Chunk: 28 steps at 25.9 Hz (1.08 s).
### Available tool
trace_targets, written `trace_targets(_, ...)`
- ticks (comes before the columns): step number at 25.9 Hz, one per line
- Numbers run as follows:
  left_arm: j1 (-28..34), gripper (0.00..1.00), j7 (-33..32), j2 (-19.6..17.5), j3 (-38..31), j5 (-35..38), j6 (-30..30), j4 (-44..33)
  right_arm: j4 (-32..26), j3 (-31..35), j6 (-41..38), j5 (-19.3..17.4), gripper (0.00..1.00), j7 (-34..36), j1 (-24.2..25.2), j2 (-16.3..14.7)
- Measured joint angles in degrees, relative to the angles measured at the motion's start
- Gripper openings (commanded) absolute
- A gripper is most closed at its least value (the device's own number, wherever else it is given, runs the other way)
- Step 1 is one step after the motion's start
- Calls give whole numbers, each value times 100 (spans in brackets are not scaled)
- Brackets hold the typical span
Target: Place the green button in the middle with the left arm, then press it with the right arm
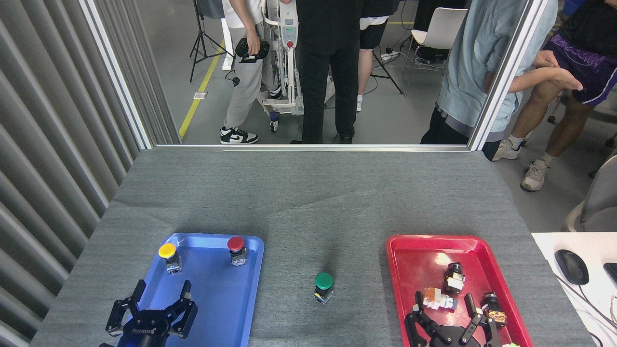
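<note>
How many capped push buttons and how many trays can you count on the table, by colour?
Green button: 1
Yellow button: 1
Red button: 1
Blue tray: 1
Red tray: 1
Total: 5

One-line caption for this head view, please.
Green button stands on the middle cloth between trays; left gripper and right gripper open, empty.

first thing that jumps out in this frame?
The green button standing alone on the bare grey cloth between the blue tray and the red tray. Both black grippers sit at the near edge, jaws spread: left over the blue tray, right over the red.
</note>
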<state>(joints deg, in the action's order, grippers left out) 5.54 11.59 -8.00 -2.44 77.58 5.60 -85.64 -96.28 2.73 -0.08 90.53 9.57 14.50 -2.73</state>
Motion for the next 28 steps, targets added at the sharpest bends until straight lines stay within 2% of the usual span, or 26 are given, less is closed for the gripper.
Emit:
trace_targets(20,-26,100,-74,-20,-16,-4,11,31,-2,9,0,9,100,1,-1,-2)
trace_targets(28,-71,100,-181,-39,-26,15,18,-176,-2,9,-1,8,100,2,-4,-8)
